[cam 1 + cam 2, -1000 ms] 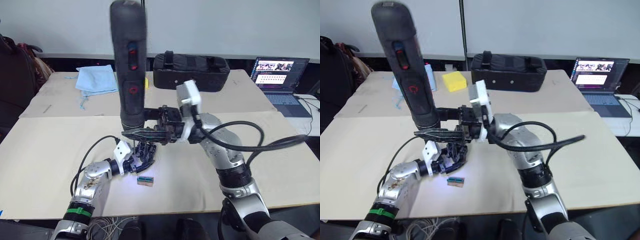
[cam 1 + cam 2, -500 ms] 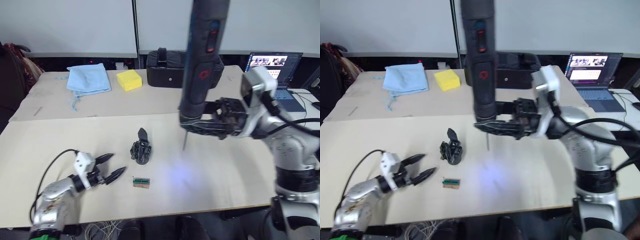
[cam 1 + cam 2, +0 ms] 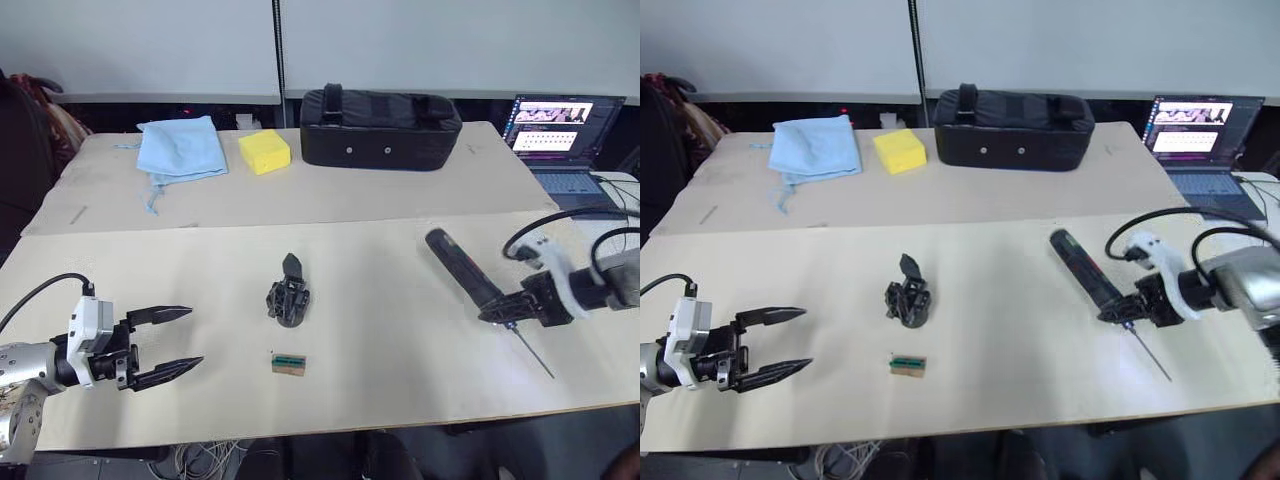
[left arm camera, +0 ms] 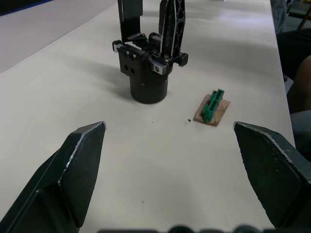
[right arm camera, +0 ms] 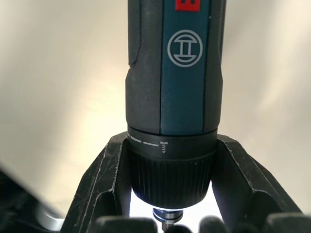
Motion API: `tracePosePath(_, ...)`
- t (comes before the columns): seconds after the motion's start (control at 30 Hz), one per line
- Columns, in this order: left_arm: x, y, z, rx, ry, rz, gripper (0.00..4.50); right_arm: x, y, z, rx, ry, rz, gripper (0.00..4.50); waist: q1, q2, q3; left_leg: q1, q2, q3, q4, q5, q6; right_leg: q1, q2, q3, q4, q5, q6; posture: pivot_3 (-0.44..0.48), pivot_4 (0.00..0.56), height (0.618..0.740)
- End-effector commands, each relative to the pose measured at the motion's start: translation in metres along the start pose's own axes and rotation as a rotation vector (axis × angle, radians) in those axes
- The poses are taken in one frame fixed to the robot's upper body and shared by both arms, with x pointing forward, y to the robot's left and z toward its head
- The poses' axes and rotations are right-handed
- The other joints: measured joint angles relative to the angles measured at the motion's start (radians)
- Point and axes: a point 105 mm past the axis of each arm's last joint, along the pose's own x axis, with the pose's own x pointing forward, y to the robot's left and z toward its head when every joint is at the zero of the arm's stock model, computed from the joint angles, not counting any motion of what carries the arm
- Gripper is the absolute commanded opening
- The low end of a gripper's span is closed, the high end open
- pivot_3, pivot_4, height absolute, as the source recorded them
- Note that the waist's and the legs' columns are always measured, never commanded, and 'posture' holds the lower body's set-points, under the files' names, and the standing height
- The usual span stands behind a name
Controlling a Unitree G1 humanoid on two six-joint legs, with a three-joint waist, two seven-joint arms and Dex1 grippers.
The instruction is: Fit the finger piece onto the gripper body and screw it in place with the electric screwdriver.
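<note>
Right wrist view: right gripper (image 5: 170, 194) clamps the electric screwdriver's (image 3: 463, 273) ribbed collar. Left gripper (image 3: 165, 342) gapes wide, near-left of the ribbed gripper body (image 3: 288, 302), its finger piece (image 3: 291, 266) seemingly upright.

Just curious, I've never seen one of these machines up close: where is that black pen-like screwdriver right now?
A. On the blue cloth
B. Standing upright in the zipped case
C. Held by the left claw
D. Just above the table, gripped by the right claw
D: the electric screwdriver is held just above the table, the right claw clamped around its bit end.
</note>
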Motion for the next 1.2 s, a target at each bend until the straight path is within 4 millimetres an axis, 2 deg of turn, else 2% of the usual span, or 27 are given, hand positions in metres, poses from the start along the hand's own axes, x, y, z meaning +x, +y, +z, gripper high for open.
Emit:
tracePosePath(0.03,-0.003,0.013,0.005,-0.034,-0.020,0.047,4.48,-0.006,-0.013,0.010,-0.089,-0.012,-0.075,1.90,0.000,0.000,0.000,-0.001,0.001,0.001,0.000,0.000,0.000,-0.001,0.002,0.000,0.001,0.000,0.000,0.000,0.150,0.740)
tracePosePath(0.13,-0.003,0.021,0.009,-0.026,-0.017,0.062,4.48,0.004,-0.014,0.017,-0.095,-0.035,-0.079,1.90,-0.003,-0.001,0.001,-0.001,0.002,0.001,0.000,0.000,0.000,-0.001,0.004,-0.001,0.004,0.001,0.003,0.000,0.150,0.740)
tracePosePath(0.23,-0.002,0.020,0.014,-0.027,-0.012,0.044,4.48,0.007,-0.016,0.018,-0.133,-0.023,-0.081,1.90,-0.007,-0.001,0.001,0.000,0.002,0.001,0.001,0.000,0.000,0.000,0.004,-0.001,0.004,0.001,0.002,0.000,0.150,0.740)
tracePosePath(0.27,-0.002,0.019,0.015,-0.028,-0.010,0.036,4.50,0.006,-0.016,0.016,-0.139,-0.013,-0.075,2.99,-0.009,-0.001,0.001,0.000,0.002,0.002,0.001,0.000,0.000,0.000,0.004,0.000,0.004,0.001,0.002,0.000,0.150,0.740)
tracePosePath(0.33,-0.004,0.018,0.017,-0.026,0.000,0.038,4.50,0.001,-0.018,0.017,-0.143,-0.028,-0.086,3.63,-0.010,-0.001,0.001,0.000,0.002,0.002,0.003,0.000,0.000,0.001,0.003,0.000,0.004,0.001,0.001,0.000,0.150,0.740)
tracePosePath(0.4,-0.010,0.022,0.017,-0.020,0.028,0.077,4.50,-0.013,-0.022,0.021,-0.167,-0.059,-0.105,4.31,-0.009,-0.001,0.001,0.000,0.001,0.002,0.003,0.000,0.000,0.001,0.002,0.000,0.004,0.000,0.000,0.000,0.150,0.740)
tracePosePath(0.43,-0.014,0.026,0.016,-0.010,0.047,0.108,4.50,-0.022,-0.023,0.023,-0.185,-0.074,-0.111,4.41,-0.009,-0.001,0.001,0.000,0.001,0.002,0.003,0.000,0.000,0.001,0.002,0.000,0.004,0.000,0.000,0.000,0.150,0.740)
tracePosePath(0.53,-0.030,0.035,0.007,-0.076,0.147,0.195,4.50,-0.050,-0.022,0.028,-0.276,-0.139,-0.106,4.41,-0.005,-0.001,0.001,0.000,0.001,0.002,0.003,0.000,0.000,0.000,0.002,0.000,0.004,0.000,0.000,0.000,0.150,0.740)
tracePosePath(0.6,-0.040,0.038,0.007,-0.061,0.157,0.222,4.50,-0.067,-0.010,0.038,-0.400,-0.247,-0.030,4.41,-0.005,-0.001,0.001,0.000,0.001,0.002,0.002,0.000,0.000,0.000,0.003,0.000,0.004,0.000,0.000,0.000,0.150,0.740)
tracePosePath(0.67,-0.052,0.046,0.003,-0.039,0.207,0.289,4.50,-0.082,0.012,0.045,-0.552,-0.372,0.109,4.41,-0.004,-0.001,0.001,0.001,0.002,0.002,0.002,0.000,-0.001,0.001,0.003,-0.001,0.004,0.000,0.000,0.000,0.150,0.740)
tracePosePath(0.77,-0.067,0.050,-0.002,0.008,0.245,0.332,4.50,-0.092,0.031,0.054,-0.703,-0.559,0.177,4.41,-0.008,-0.002,0.001,0.004,0.002,0.003,0.002,0.000,-0.001,0.003,0.003,0.000,0.004,0.000,0.001,0.000,0.150,0.740)
tracePosePath(0.87,-0.081,0.050,-0.015,0.071,0.296,0.367,4.50,-0.082,0.061,0.066,-0.887,-0.734,0.193,4.41,-0.014,-0.003,0.001,0.008,0.004,0.004,0.002,0.000,-0.001,0.006,0.004,0.000,0.005,0.001,-0.001,0.000,0.150,0.740)
tracePosePath(0.9,-0.083,0.048,-0.019,0.091,0.309,0.370,4.50,-0.077,0.075,0.066,-0.988,-0.782,0.214,4.41,-0.013,-0.003,0.001,0.011,0.004,0.004,0.002,-0.001,-0.001,0.007,0.004,0.000,0.005,0.001,-0.001,0.000,0.150,0.740)
tracePosePath(0.97,-0.085,0.047,-0.023,0.133,0.336,0.381,4.50,-0.061,0.091,0.056,-1.079,-0.796,0.260,4.41,-0.009,-0.003,0.001,0.012,0.005,0.004,0.002,-0.002,-0.003,0.009,0.004,-0.001,0.005,0.001,-0.001,0.000,0.150,0.740)
tracePosePath(1.1,-0.086,0.047,-0.025,0.199,0.364,0.396,4.50,-0.033,0.104,0.041,-1.116,-0.763,0.309,4.41,0.008,-0.003,0.001,0.011,0.005,0.006,0.002,-0.001,-0.003,0.009,0.002,-0.001,0.005,0.001,-0.001,0.000,0.150,0.740)
tracePosePath(1.2,-0.087,0.049,-0.025,0.192,0.353,0.424,4.50,-0.027,0.105,0.044,-1.112,-0.783,0.307,4.41,0.013,-0.004,0.001,0.012,0.004,0.007,0.003,-0.004,-0.008,0.010,0.000,0.000,0.004,0.001,-0.001,0.000,0.150,0.740)
